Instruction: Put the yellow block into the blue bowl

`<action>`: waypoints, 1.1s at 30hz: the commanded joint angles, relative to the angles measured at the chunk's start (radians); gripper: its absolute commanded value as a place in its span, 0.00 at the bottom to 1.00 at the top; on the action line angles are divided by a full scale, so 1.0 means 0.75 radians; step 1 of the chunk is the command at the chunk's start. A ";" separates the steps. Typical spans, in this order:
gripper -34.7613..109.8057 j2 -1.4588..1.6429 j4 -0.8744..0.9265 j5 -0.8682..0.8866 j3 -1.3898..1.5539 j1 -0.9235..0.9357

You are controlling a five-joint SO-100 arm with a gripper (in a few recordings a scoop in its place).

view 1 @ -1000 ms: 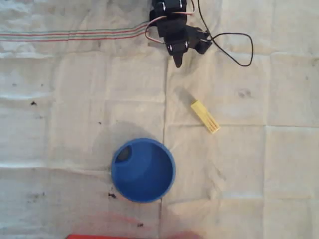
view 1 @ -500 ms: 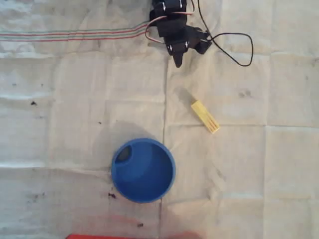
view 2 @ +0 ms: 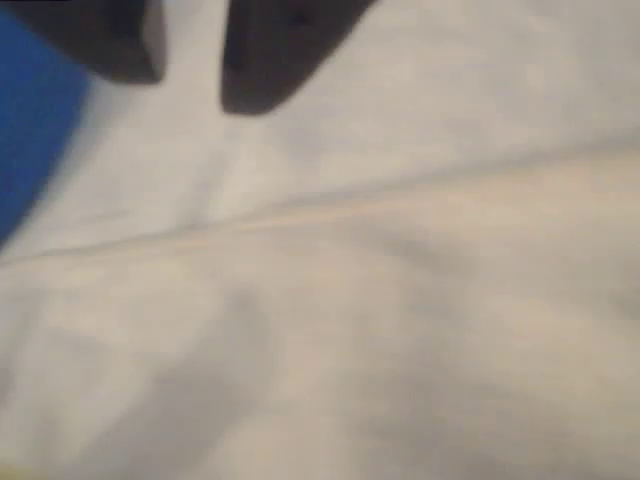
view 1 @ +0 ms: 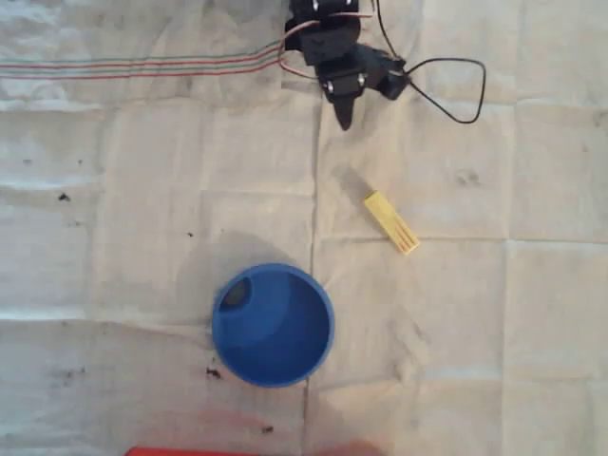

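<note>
In the overhead view the yellow block [view 1: 390,222] lies diagonally on the white cloth, right of centre. The blue bowl [view 1: 273,325] stands upright below and left of it, with nothing in it but a dark patch near its rim. My black gripper [view 1: 343,116] hangs at the top centre, pointing down, well above the block and apart from it. The wrist view shows the gripper [view 2: 190,92] as two dark fingers [view 2: 270,60] with a narrow gap and nothing between them. A blurred slice of the blue bowl [view 2: 30,140] shows at that view's left edge.
A black cable [view 1: 454,93] loops on the cloth right of the arm. A red thing [view 1: 190,451] peeks in at the bottom edge. The cloth [view 1: 494,323] is creased, with red and green stripes at the upper left.
The arm has turned slightly, and its gripper tip has shifted a little to the right. Block and bowl have not moved.
</note>
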 commanded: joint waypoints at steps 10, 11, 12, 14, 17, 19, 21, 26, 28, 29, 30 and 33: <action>0.25 -1.248 0.000 -0.102 -1.215 -0.164; 0.25 -1.331 0.018 -0.162 -1.301 -0.170; 0.25 -1.405 0.045 -0.223 -1.379 -0.178; 0.25 -1.540 0.119 -0.372 -1.532 -0.184; 0.25 -1.710 0.245 -0.616 -1.745 -0.186; 0.25 -1.798 0.329 -0.781 -1.871 -0.186; 0.25 -1.874 0.407 -0.963 -1.996 -0.184; 0.25 -2.039 0.554 -1.524 -2.248 -0.174; 0.25 -2.096 0.603 -1.736 -2.321 -0.172; 0.25 -2.121 0.628 -1.826 -2.352 -0.172; 0.25 -2.139 0.648 -1.908 -2.371 -0.172; 0.25 -2.186 0.673 -2.049 -2.420 -0.172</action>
